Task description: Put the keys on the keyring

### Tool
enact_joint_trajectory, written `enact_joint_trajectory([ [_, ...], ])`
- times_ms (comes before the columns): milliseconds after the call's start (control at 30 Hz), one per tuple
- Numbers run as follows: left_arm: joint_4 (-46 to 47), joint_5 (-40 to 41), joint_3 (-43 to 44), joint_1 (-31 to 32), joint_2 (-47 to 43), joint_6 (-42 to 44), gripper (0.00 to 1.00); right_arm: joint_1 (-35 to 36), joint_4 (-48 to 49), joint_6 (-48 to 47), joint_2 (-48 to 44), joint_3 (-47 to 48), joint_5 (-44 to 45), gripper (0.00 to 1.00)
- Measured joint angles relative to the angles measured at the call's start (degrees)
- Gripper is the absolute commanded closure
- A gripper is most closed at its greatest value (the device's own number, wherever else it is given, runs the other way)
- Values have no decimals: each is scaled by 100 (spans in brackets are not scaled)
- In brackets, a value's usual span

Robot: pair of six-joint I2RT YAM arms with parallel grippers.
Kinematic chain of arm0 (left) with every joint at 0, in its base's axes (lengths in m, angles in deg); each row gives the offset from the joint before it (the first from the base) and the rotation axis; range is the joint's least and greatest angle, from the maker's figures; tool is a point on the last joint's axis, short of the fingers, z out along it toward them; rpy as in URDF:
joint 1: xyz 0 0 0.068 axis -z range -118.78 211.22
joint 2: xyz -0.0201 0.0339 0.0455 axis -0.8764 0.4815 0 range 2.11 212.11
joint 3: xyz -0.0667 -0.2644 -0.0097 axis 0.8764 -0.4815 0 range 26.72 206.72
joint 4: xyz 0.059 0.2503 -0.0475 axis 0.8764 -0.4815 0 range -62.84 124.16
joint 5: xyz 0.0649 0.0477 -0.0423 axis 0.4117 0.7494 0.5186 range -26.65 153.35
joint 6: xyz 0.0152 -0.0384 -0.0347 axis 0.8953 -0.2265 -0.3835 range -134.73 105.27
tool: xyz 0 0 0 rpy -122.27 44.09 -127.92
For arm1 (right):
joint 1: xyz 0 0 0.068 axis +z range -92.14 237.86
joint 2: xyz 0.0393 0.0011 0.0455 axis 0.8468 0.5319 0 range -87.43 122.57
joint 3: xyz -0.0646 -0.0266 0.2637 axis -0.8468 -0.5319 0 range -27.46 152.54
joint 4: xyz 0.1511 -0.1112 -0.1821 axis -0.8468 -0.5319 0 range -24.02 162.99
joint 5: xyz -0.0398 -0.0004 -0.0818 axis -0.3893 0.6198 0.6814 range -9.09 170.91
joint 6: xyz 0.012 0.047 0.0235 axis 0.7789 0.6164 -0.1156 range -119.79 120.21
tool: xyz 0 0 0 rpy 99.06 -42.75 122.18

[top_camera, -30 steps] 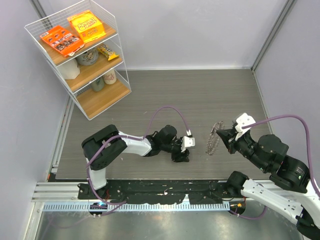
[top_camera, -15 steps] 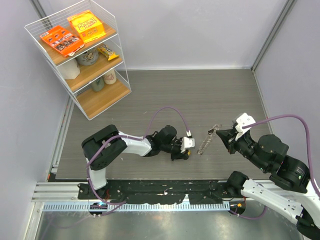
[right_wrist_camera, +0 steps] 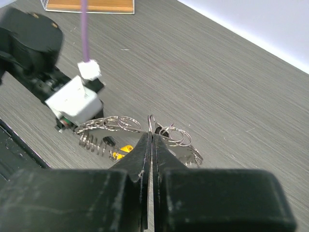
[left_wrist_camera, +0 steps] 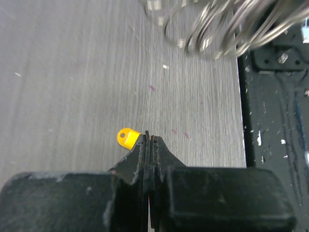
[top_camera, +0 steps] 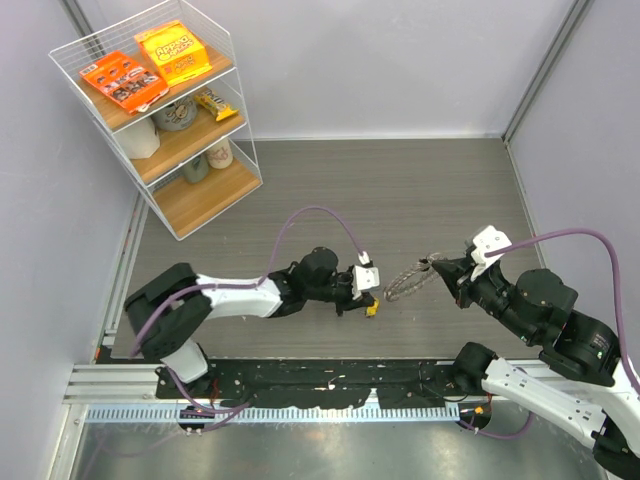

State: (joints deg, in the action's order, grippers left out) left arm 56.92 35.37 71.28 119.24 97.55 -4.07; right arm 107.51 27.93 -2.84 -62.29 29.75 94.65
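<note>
A wire shelf rack (top_camera: 160,110) in the far left corner holds orange snack boxes (top_camera: 172,52) on top, with a jar (top_camera: 176,115) and a packet (top_camera: 216,103) below. Right of the middle, the right gripper (top_camera: 437,264) is clamped on the keyring (top_camera: 405,281). The ring has swung from slanting down to a shallower slant, toward the left gripper (top_camera: 366,303), whose arm now reaches straighter. The left wrist view shows those jaws pressed together on the yellow-headed key (left_wrist_camera: 128,137), its head poking out beside the tips.
</note>
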Motion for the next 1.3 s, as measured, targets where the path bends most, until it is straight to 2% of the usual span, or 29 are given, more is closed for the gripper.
enact_joint_trajectory([
  [233, 302, 249, -459, 0, -1110, -144, 100, 0, 2, -52, 125, 103, -22, 95],
  [267, 317, 254, -461, 0, -1117, -151, 95, 0, 0, -70, 153, 122, -24, 94],
  [400, 299, 251, -404, 0, -881, -216, 64, 0, -4, -96, 179, 153, -28, 94],
  [467, 306, 249, -343, 0, -638, -293, 54, 0, -9, -96, 177, 157, -28, 95],
  [567, 282, 238, -258, 0, -330, -321, 46, 0, -33, -94, 164, 157, -28, 94],
  [767, 216, 179, 50, -2, 197, -424, 42, 0, -63, -94, 74, 160, -24, 95],
  [1300, 175, 35, 354, -7, 938, -435, 43, 0, -72, -98, -2, 160, -105, 94],
])
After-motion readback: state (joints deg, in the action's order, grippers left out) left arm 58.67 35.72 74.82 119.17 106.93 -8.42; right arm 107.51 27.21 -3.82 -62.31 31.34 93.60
